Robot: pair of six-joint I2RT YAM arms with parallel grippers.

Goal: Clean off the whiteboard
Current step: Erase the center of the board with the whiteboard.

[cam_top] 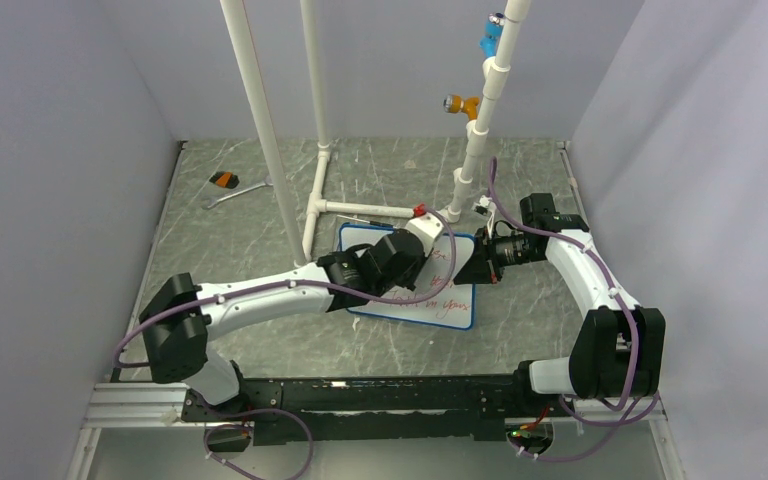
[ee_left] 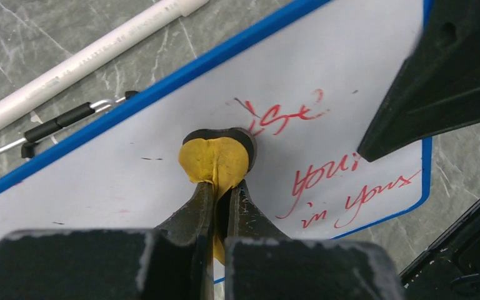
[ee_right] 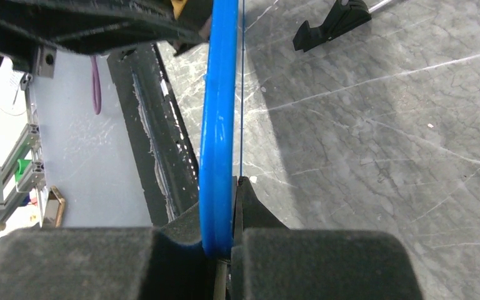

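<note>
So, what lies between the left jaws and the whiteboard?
A yellow eraser pad, pinched in the left jaws, seems to touch the whiteboard face; the left wrist view shows it.

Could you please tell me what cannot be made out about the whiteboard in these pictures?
1. Top view: the left arm covers much of the small blue-framed white whiteboard, so part of its red handwriting is hidden.
2. Left wrist view: the yellow round eraser pad in the left gripper hides the surface beneath it.
3. Right wrist view: the board is edge-on in the right gripper; its face is unseen.
</note>
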